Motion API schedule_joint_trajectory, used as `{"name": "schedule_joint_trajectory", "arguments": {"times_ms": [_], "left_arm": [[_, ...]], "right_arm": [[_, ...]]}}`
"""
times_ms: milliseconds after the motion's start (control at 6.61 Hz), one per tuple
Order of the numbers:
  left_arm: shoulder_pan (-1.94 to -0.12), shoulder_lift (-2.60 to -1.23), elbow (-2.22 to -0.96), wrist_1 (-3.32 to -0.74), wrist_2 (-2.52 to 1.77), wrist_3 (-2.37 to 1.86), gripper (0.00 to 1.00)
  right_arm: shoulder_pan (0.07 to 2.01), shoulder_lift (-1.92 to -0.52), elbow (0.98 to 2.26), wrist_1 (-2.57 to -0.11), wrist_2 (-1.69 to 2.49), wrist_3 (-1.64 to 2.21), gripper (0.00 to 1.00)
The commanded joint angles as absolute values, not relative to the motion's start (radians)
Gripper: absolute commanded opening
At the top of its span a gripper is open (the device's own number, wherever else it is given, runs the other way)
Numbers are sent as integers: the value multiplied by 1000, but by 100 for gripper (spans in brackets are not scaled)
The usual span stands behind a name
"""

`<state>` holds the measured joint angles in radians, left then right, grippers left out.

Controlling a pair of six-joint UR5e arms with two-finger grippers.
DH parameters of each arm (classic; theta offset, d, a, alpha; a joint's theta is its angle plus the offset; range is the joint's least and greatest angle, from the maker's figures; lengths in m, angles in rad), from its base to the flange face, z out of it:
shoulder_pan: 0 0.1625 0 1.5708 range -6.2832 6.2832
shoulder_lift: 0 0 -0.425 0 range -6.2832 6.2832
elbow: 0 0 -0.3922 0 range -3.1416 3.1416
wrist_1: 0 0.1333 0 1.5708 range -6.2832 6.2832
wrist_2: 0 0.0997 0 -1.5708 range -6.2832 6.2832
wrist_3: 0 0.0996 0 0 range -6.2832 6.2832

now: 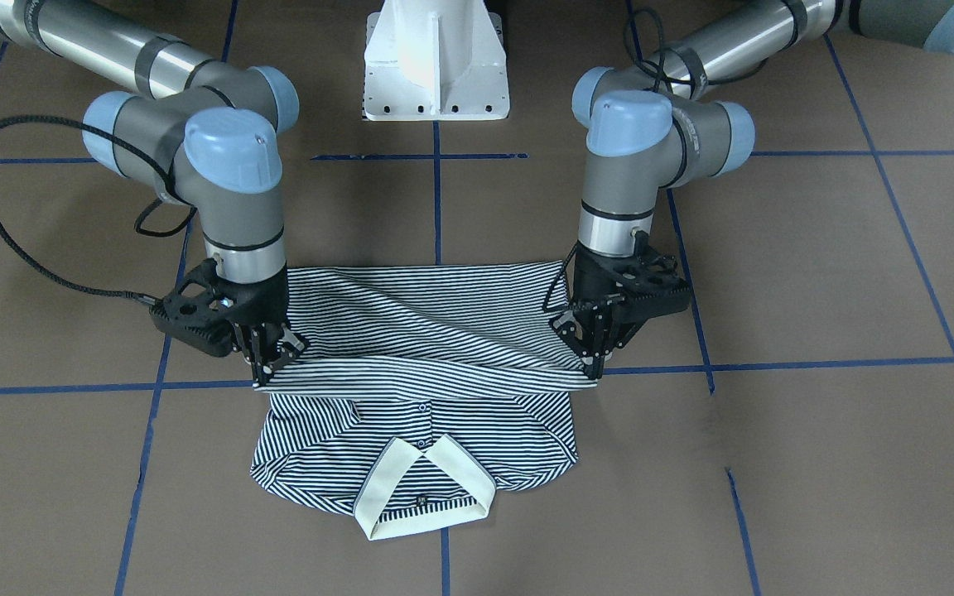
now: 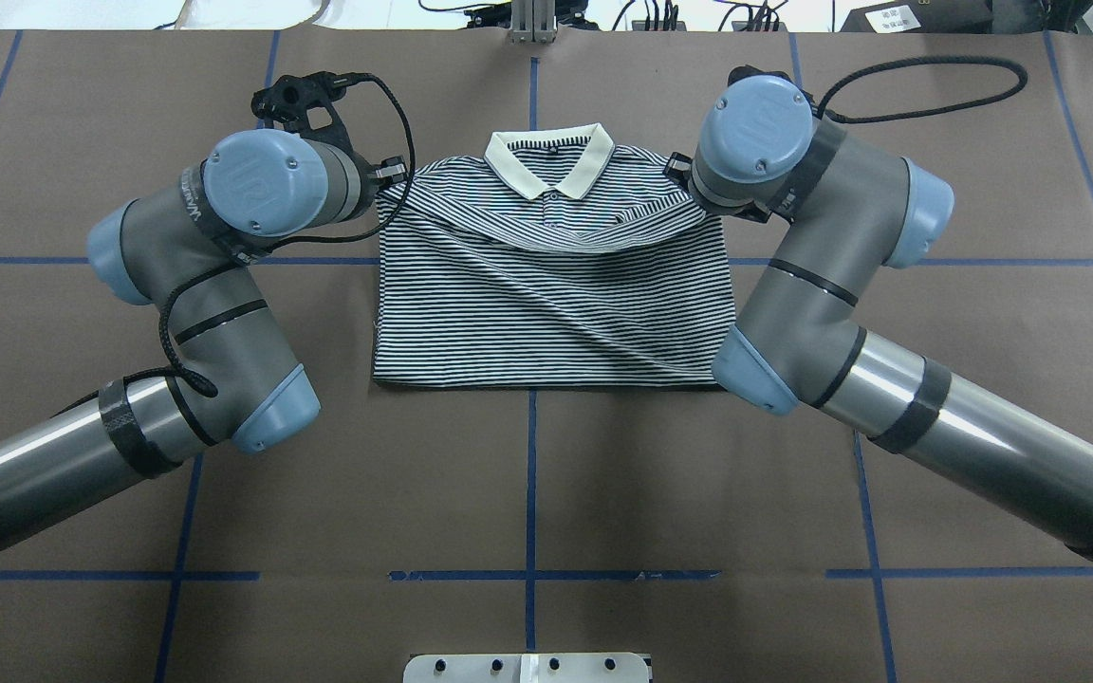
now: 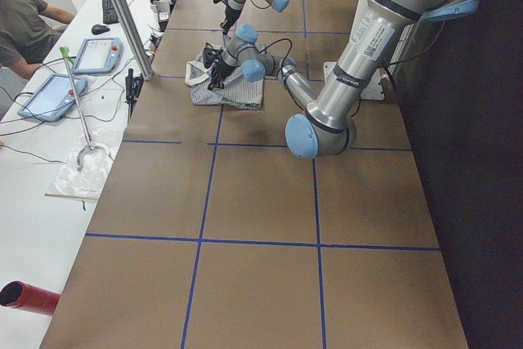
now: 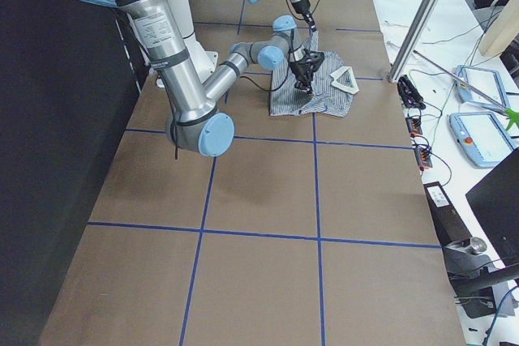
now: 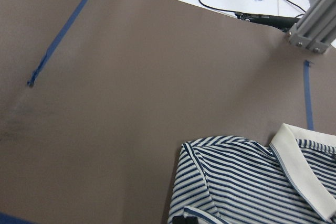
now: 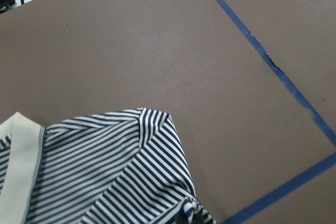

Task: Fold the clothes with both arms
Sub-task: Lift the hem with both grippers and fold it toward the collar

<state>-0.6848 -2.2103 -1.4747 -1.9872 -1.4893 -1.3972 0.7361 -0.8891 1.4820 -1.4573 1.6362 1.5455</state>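
The striped polo shirt (image 2: 546,313) lies at the middle of the brown table (image 2: 546,474). Its cream collar (image 2: 549,161) is on the side far from the robot, and its lower half is doubled up over the chest, so the fold forms the near edge. The front-facing view shows what the overhead one hides: the left gripper (image 1: 596,366) and the right gripper (image 1: 268,368) each have their fingers pinched together on one end of the hem, left end and right end. They hold it as a band across the shirt, just short of the buttons (image 1: 421,406). From overhead, the wrist joints of the left arm (image 2: 262,185) and the right arm (image 2: 760,142) cover both sets of fingers — only the hem sagging between them below the collar shows. Each wrist camera sees a tucked shoulder and a piece of collar on bare table crossed by blue tape lines (image 6: 273,61), with too little of the fingers to judge. The side views show both arms bent over the shirt, small and far off. The white pedestal (image 1: 436,66) stands on the near side of the shirt.
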Motion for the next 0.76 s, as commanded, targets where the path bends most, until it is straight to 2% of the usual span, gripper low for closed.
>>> {"name": "schedule_joint_trajectory", "arguments": {"times_ms": [0, 302, 605], "left_arm": [[-695, -2238, -1349, -2072, -1465, -1382, 0], [-701, -2240, -1287, -2135, -1434, -1352, 0], [-700, -2263, -1285, -2135, -1434, -1353, 0]], "right_arm": [[775, -845, 1326, -1340, 1669, 1532, 0], [788, -804, 1217, -1298, 1669, 1525, 0], [792, -798, 1180, -1266, 1669, 1525, 0]]}}
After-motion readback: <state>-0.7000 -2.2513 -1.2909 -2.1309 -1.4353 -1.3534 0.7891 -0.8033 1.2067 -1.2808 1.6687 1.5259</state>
